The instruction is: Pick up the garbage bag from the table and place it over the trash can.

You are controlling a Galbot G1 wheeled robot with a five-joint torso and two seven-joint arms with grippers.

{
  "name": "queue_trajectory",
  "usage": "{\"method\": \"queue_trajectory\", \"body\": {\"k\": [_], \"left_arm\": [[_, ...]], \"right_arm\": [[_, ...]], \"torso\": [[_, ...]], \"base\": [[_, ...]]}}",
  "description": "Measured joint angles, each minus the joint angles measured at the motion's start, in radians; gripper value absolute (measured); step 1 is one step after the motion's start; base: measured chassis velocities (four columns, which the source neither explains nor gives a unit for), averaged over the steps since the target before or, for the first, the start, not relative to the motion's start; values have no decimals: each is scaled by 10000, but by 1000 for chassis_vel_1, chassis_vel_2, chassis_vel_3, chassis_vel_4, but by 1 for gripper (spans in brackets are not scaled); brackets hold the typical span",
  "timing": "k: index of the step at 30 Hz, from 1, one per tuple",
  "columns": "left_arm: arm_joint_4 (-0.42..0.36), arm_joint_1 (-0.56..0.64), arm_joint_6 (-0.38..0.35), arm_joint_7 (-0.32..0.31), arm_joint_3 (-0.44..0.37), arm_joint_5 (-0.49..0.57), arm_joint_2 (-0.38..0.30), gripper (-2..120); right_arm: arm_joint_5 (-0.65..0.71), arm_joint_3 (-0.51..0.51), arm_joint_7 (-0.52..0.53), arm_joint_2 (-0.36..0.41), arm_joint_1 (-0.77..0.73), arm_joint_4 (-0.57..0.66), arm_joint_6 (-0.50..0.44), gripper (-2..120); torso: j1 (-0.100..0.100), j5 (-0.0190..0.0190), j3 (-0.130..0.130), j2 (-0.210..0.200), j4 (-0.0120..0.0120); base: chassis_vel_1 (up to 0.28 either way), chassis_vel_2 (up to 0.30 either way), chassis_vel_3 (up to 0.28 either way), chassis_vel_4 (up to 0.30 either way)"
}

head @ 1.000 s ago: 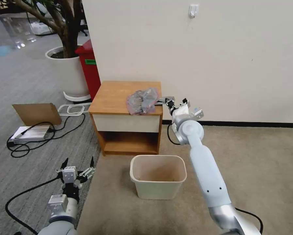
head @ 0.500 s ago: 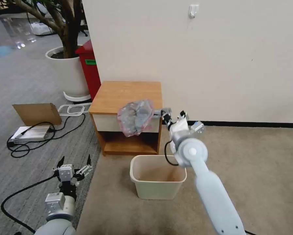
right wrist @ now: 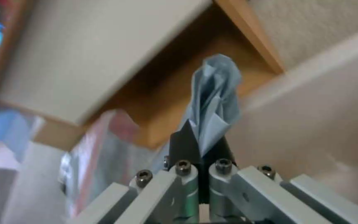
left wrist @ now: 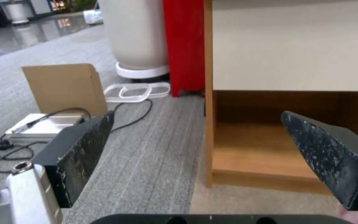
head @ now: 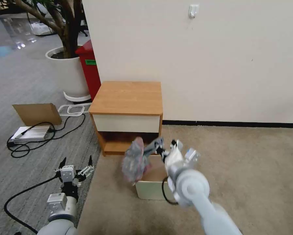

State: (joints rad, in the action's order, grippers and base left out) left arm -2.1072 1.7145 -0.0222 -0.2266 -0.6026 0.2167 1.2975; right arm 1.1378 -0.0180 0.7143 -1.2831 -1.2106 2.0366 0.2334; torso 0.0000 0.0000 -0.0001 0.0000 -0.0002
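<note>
The left tool (head: 75, 164) hangs low over the grey carpet, its fingers spread wide and holding nothing; in its wrist view the counter (left wrist: 270, 62) with its open lower shelf stands just ahead of it, and it has barely shifted over the last second. To its right, the counter top (head: 126, 97) is now bare: a second ago the bag lay crumpled there, half a second ago it dangled in front of the drawer, and now the bag (head: 135, 163) hangs from the right tool (head: 157, 148), down at the near-left rim of the bin (head: 151, 191). The right tool's fingers are pinched tight on a twisted bit of the bag (right wrist: 216, 102), the rest drooping below and to the tool's left. So the pick-up looks done and the carry nearly so; the bag is bunched, not spread, and I judge it must be opened over the rim before it counts as fitted.
</note>
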Motion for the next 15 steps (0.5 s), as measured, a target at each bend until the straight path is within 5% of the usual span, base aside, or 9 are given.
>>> {"method": "queue_trajectory", "body": {"k": [15], "left_arm": [[54,70,16,-4,194,-66,-10,100]], "right_arm": [[-475,-527,385,59,-264,-130,27,0]], "torso": [[0,0,1,0,2]], "base": [[0,0,0,0]]}}
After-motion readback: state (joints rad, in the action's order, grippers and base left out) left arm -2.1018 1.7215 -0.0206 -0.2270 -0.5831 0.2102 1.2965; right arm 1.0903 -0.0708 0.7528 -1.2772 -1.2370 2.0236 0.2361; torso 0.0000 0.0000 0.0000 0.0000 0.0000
